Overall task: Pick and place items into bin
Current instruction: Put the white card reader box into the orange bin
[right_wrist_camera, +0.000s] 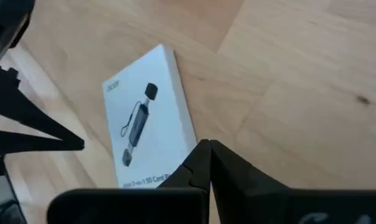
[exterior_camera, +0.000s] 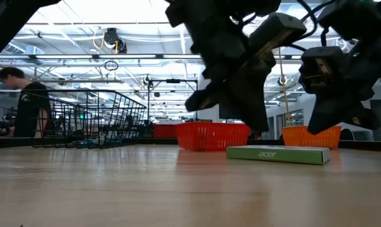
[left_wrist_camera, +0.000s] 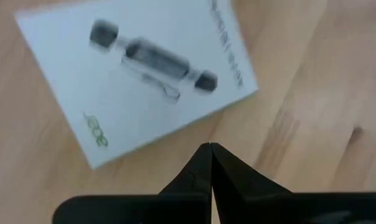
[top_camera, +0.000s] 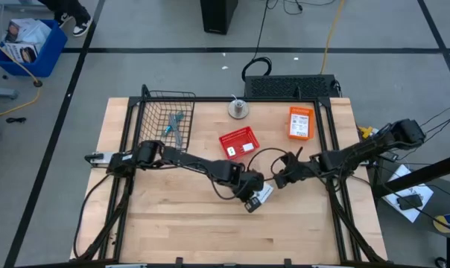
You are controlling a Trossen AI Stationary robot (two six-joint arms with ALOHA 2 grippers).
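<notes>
1. The wooden table (top_camera: pixel 173 223) carried everything, and both dark arms reached in toward its middle from opposite sides.
2. A black wire basket (top_camera: pixel 168 119) stood at the far left of the table. Slim grey and teal tools (top_camera: pixel 174 125) lay inside it.
3. A red basket (top_camera: pixel 239 142) sat near the table's middle, with a small white item in it. An orange basket (top_camera: pixel 301 123) stood well apart from it toward the far right.
4. A round metal object (top_camera: pixel 238 109) rested at the far edge, between the wire basket and the orange one.
5. The left gripper (left_wrist_camera: pixel 210 151) hovered low just beside a flat white box (left_wrist_camera: pixel 138 68). Its fingers were pressed together and held nothing.
6. The right gripper (right_wrist_camera: pixel 209 149) hung near the same white box from the other side. Its fingers were likewise closed and empty.
7. The white box lay flat on the wood near the middle, toward the front, outside every basket. It carried black print of a small stick-like device and a green logo. In the low view it lay under both grippers, clear of them.
8. Beyond the table, a person (exterior_camera: pixel 23 101) in dark clothes showed behind the wire basket.
</notes>
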